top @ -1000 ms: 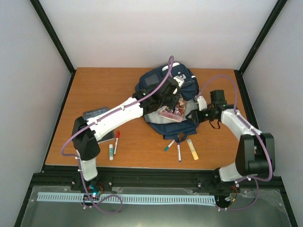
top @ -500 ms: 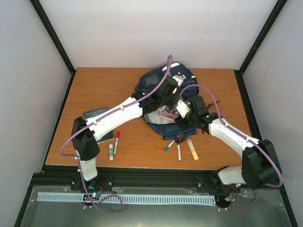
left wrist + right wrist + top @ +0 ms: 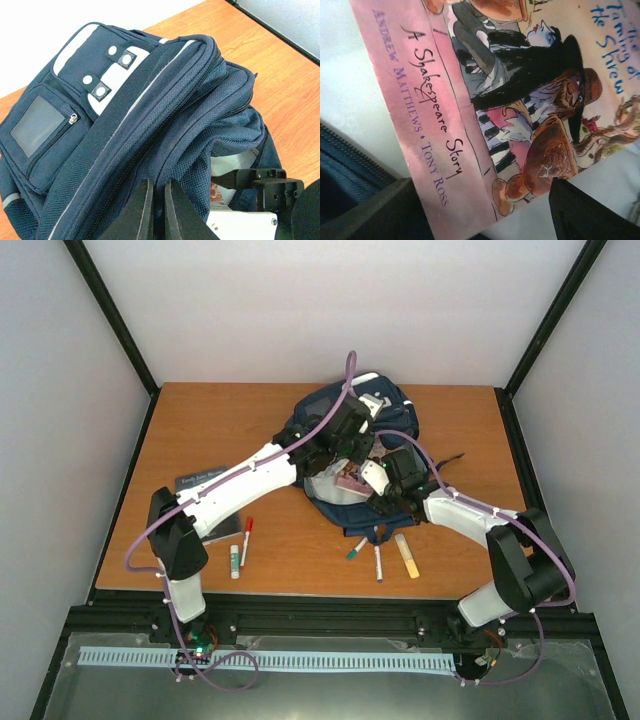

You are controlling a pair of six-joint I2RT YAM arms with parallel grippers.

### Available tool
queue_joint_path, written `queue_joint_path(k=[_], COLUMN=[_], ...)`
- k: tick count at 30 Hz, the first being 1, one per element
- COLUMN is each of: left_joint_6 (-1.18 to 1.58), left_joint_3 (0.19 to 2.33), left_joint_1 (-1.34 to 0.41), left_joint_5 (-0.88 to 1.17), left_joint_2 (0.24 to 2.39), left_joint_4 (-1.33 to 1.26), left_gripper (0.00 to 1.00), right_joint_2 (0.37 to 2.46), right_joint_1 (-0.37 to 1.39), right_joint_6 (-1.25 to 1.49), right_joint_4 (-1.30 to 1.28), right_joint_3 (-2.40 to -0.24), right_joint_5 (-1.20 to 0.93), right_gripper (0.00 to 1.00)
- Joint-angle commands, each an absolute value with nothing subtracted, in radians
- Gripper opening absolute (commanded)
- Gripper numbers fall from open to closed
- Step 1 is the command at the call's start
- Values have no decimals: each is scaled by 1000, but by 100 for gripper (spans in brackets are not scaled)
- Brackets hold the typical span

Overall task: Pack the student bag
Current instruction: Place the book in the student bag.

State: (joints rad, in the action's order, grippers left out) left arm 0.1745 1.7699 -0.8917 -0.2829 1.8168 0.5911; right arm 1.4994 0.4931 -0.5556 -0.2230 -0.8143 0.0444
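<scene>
- Along the near edge of the table (image 3: 220, 430) you see a glue stick (image 3: 235, 560) and a red marker (image 3: 247, 539) on the left.
- To the right lie a green marker (image 3: 357, 548), a white marker (image 3: 378, 563) and a yellow stick (image 3: 407, 555), just in front of the bag (image 3: 320, 410).
- A dark book (image 3: 200, 480) lies left of centre, partly under the left arm.
- The right gripper (image 3: 480, 192) is released; its jaws stand wide apart above the pink book (image 3: 520, 100).
- The pink book lies in the bag's open mouth, on a pale surface.
- The left gripper (image 3: 157, 200) is clenched on the bag: the rim fabric of the opening is pinched between its fingers.
- The bag lies at mid-table toward the far edge, front pockets up, mouth facing the arms.
</scene>
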Motion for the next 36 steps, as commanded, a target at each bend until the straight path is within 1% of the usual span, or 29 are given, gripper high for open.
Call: queue_joint_path(k=[1, 4, 11, 18, 22, 25, 32, 34, 36], left_joint_6=[189, 187, 180, 176, 174, 181, 197, 195, 193], left_joint_3=[1791, 1785, 1775, 1775, 1774, 1761, 1718, 1721, 1728], left_joint_1=[-884, -884, -882, -883, -883, -884, -883, -883, -882], left_joint_5=[-288, -281, -264, -249, -238, -218, -210, -217, -224], left_joint_2=[1739, 1737, 1729, 1726, 1728, 1728, 1719, 1724, 1738], left_joint_4=[505, 503, 506, 512, 517, 515, 508, 519, 530], left_gripper=[1, 1, 1, 1, 1, 1, 1, 1, 1], right_joint_2=[1508, 1512, 1557, 1673, 1722, 1746, 1773, 1749, 1706], right_joint_1=[503, 503, 503, 503, 502, 503, 503, 503, 503], right_joint_6=[-616, -650, -757, -905, -966, -963, -928, -914, -893], right_joint_4=[-148, -108, 15, 228, 364, 415, 382, 350, 298], right_joint_3=[-783, -782, -814, -832, -833, -844, -845, -825, -808], right_joint_5=[165, 218, 317, 371, 396, 397, 387, 370, 353], right_gripper=[76, 75, 69, 54, 50, 49, 49, 51, 57])
